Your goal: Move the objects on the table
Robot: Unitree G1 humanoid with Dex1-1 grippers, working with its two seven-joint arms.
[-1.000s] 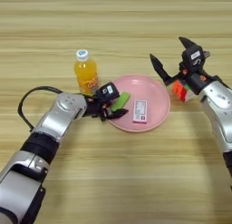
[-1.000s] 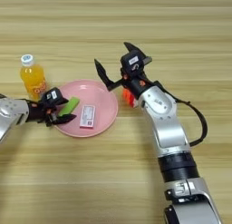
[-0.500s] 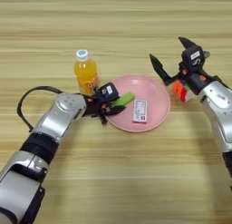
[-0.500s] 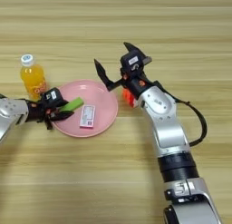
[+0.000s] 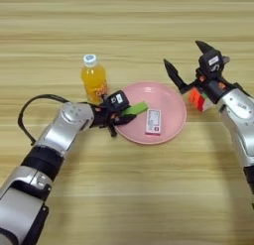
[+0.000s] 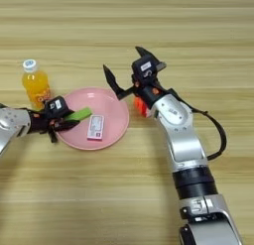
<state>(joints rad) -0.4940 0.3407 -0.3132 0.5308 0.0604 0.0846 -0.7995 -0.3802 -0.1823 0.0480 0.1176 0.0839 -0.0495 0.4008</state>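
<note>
Nearest on the table [image 5: 124, 199]: only bare wood and the two forearms, nothing set down there.

A little further in, the round pink plate [image 5: 171, 126], holding the small pink-and-white card box [image 5: 153, 121] lying flat near its middle. One object judged placed, then. Across the plate's left rim, the flat green bar [image 5: 134, 109], one end over the plate, the other end clamped in the left gripper [image 5: 117, 117], fingers closed on it. Judged to be the step in hand: the bar just gripped on the plate but not yet lifted off, so half done at best. Nothing else inside the plate.

Just right of the plate, outside its rim, the multicoloured puzzle cube [image 5: 199, 98] resting on the table, partly hidden behind the right arm. Not in the plate; likely one of the moves left over. Right above it, the right gripper [image 5: 184, 64], fingers spread wide apart and holding nothing, one finger reaching over the plate's far right edge, the other pointing up and away. Contact between gripper body and cube impossible to confirm.

Furthest back on the left, the orange-juice bottle [image 5: 95, 80], upright with white cap on, standing on the table just beside the plate's left edge and close behind the left gripper. Untouched by either gripper. Tally as judged: box in, bar just gripped to leave the plate, cube and bottle outstanding.
</note>
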